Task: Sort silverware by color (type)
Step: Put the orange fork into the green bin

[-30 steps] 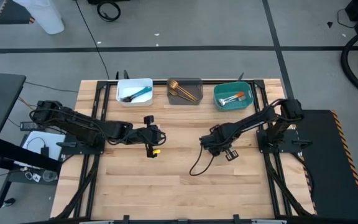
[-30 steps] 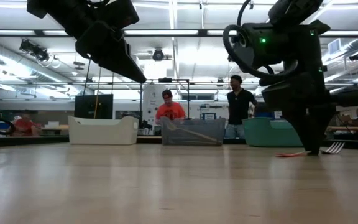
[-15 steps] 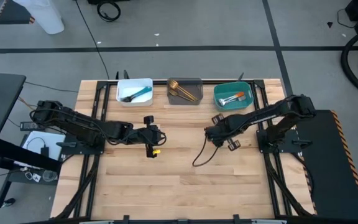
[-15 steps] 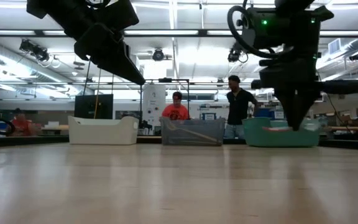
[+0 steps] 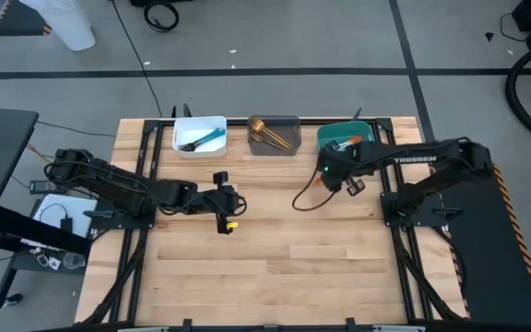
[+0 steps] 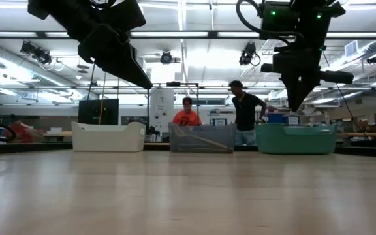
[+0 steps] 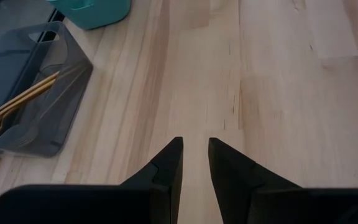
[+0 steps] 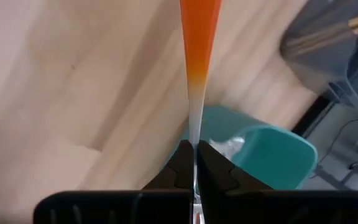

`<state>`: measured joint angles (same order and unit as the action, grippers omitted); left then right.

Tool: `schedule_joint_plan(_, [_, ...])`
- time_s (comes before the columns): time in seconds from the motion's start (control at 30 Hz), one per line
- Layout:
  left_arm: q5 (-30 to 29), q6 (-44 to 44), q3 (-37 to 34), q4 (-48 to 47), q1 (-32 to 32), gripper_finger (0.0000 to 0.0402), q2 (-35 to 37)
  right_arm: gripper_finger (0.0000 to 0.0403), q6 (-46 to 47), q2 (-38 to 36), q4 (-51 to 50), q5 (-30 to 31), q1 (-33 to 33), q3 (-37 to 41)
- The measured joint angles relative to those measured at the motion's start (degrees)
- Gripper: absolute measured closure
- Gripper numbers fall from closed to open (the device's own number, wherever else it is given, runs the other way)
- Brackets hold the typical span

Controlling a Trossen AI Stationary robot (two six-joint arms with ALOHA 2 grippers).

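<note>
My right gripper [image 5: 332, 171] hangs above the table beside the teal bin [image 5: 347, 138], shut on an orange-handled piece of silverware [image 8: 199, 37]. In the low view it [image 6: 297, 104] is high over the teal bin [image 6: 296, 140]. My left gripper [image 5: 232, 199] hovers over the middle left of the table, open, with nothing between its fingers [image 7: 194, 149]. Blue-handled pieces lie in the white bin [image 5: 199, 136]. Gold ones lie in the grey bin [image 5: 275, 135], and orange-handled ones are in the teal bin. My right gripper pinches the utensil's thin silver neck [image 8: 195, 134], just past where the orange handle fades out, between its two fingers. The utensil runs along the fingers, and the orange handle sticks out beyond their tips. It is lifted clear of the table. The fingers hide its other end.
The three bins stand in a row along the table's far edge. A black cable loop [image 5: 302, 197] hangs from the right arm. The bare wooden tabletop [image 5: 275, 267] stretches toward the near edge. People stand in the room behind the bins [image 6: 247, 111].
My right gripper, still shut, has lifted the orange-handled utensil off the table. It has carried it up and toward the far edge to the teal bin, and the wrist has turned on the way. The utensil now hangs clear of the table.
</note>
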<state>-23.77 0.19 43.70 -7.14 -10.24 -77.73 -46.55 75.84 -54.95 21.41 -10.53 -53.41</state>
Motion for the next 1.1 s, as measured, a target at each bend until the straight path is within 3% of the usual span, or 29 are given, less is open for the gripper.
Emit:
schedule_joint_plan(0.2, [0.0,0.0,0.0,0.0,0.0,0.0317,0.0,0.0394,-11.9,-0.4,0.5,0.0,-5.9,0.0])
schedule_joint_plan(0.37, [0.0,-1.2,0.0,-0.4,0.0,0.0317,0.0,0.0394,-16.4,-0.1,2.5,-0.4,-10.6,0.0])
schedule_joint_plan(0.63, [0.0,-2.7,0.0,-2.0,0.0,0.0317,0.0,0.0394,-19.2,-0.4,3.0,-1.7,-15.1,-0.1])
schedule_joint_plan(1.1, [0.0,-2.5,0.0,-2.0,-0.9,0.0317,0.2,0.0394,-19.6,-1.8,7.1,-6.4,-15.2,-0.1])
